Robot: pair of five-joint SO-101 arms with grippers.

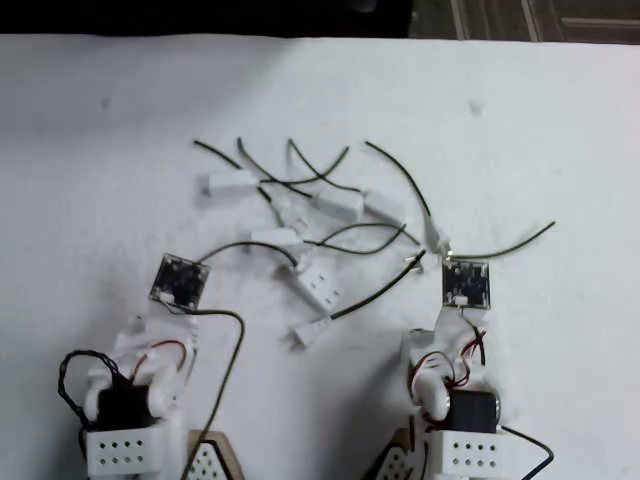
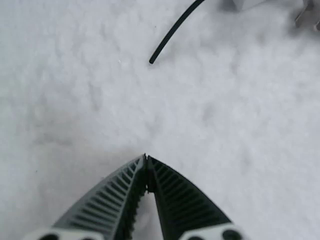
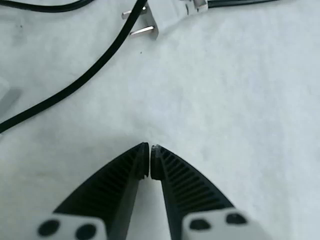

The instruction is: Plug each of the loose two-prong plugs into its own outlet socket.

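Several white two-prong plugs and socket blocks with short black leads lie scattered mid-table, among them a block (image 1: 228, 182), another block (image 1: 320, 283) and a plug (image 1: 310, 332). My left gripper (image 2: 146, 158) is shut and empty over bare white cloth, with a loose black lead end (image 2: 151, 60) ahead of it. My right gripper (image 3: 150, 148) is shut on nothing too. Just beyond it lies a white plug (image 3: 162, 17) with its two metal prongs showing, and a black lead (image 3: 90, 70) crosses in front. Both arms stand at the near edge, the left arm (image 1: 140, 380) and the right arm (image 1: 450, 385).
The table (image 1: 100, 150) is covered in white cloth, with open room at its far left and far right. The tangled leads overlap around the middle (image 1: 340, 235). Each arm's own cable (image 1: 228, 360) trails back toward the front edge.
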